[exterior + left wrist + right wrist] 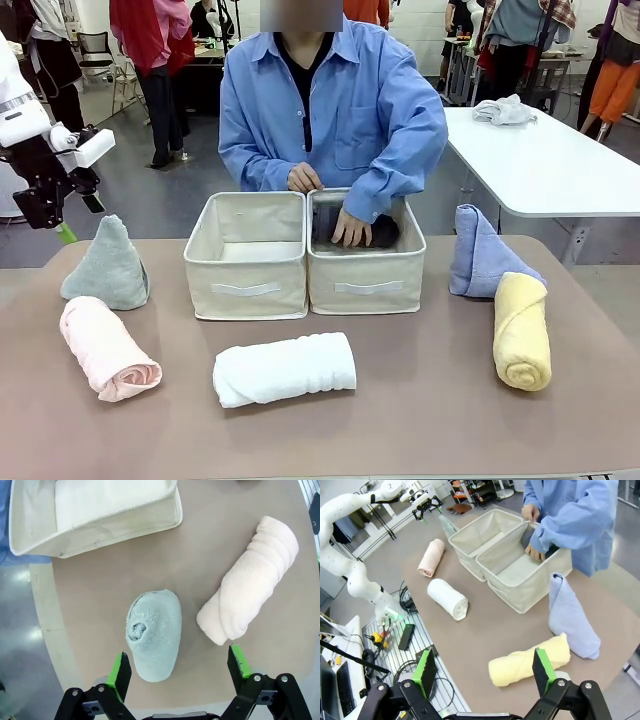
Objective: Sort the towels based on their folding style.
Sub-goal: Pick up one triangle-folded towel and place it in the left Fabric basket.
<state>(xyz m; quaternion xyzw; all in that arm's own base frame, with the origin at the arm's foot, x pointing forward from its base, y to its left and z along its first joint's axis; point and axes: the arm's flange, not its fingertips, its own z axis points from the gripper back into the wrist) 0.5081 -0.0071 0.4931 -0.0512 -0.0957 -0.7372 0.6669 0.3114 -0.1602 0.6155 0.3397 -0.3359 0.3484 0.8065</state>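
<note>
Jaws, both pairs, are gaping empty. Soft, light, squashy towels (250,580) are wanting a mid-body pinch: white roll (284,369) by the tabletop's (420,430) front edge, pink roll (108,347) at left edge, yellow roll (522,331) at right. Two cones are standing behind, green cone (107,265) and blue cone (483,253). Fourth, dark roll (386,232) is sitting in the right of two bins (366,285).

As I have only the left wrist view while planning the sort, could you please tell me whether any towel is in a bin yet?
Observer: Yes, the person's hand rests on a dark grey towel inside the right-hand bin.
Operator: Thanks. Is there a second cone besides the green cone?
Observer: A light blue cone stands at the right of the table, beside the yellow roll.
Operator: Is the right end effector free?
Observer: Yes, it is open and holds nothing, near the yellow roll.
</note>
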